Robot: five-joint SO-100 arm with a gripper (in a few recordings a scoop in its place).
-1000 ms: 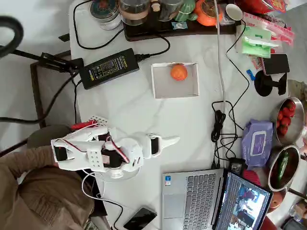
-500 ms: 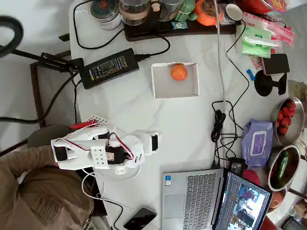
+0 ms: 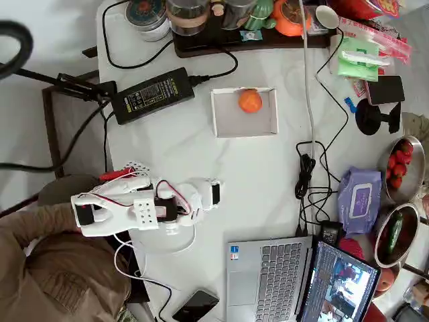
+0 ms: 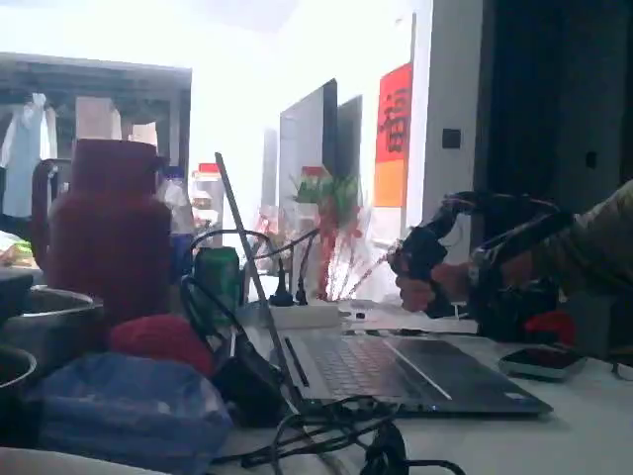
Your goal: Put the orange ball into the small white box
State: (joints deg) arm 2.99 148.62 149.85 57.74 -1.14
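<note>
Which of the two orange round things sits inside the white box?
The small plain orange ball, in the shallow white box; the larger orange object sits among the jars.

Taking the small white box (image 3: 244, 113) as the landmark in the overhead view: the desk (image 3: 194, 161) below it, toward the folded arm, is bare white surface, an open lane up to the box's lower wall. To its left, the black power adapter (image 3: 152, 94) lies slanted, near the upper left corner, its cable looping above the box. Above stands a dark tray of jars (image 3: 221, 20). To the right, a white cable (image 3: 307, 80) runs down close beside the box wall, and black cables (image 3: 310, 174) tangle lower right. The laptop (image 3: 275, 278) sits well below. Inside the box, the orange ball (image 3: 250, 100) takes the upper middle; the rest is free.
</note>
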